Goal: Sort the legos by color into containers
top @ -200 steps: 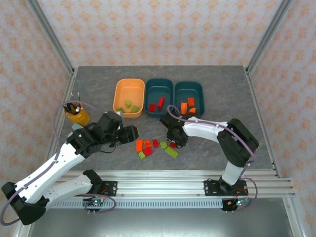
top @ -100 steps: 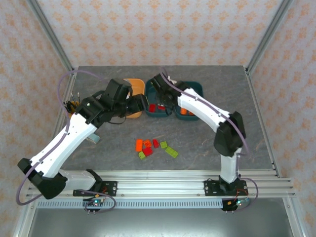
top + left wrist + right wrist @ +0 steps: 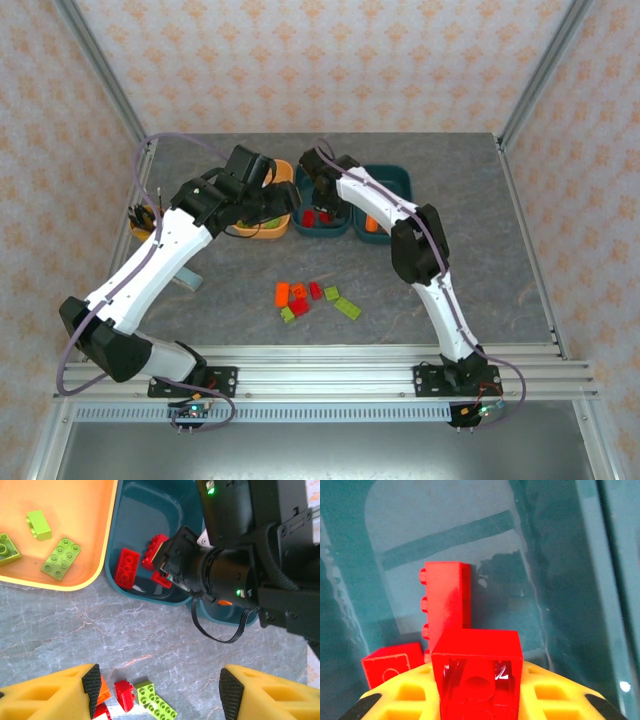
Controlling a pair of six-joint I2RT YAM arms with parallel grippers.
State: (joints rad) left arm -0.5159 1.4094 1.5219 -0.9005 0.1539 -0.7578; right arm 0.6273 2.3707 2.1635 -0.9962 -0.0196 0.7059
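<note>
Pale wallpaper [image 3: 330, 60] with an orange floral pattern fills the upper frame. Slanting metal posts [image 3: 105, 70] flank a grey marbled surface [image 3: 480, 220] below.

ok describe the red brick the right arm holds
Start at the dark teal plastic tray beside the light orange tray. Over it the right pincer grips a red plastic brick. Unlike the red bricks lying in the tray, it shows its hollow underside.

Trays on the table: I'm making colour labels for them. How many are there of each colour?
Light orange rounded plastic tray: 1
Dark teal rounded plastic trays: 2
Total: 3
</note>
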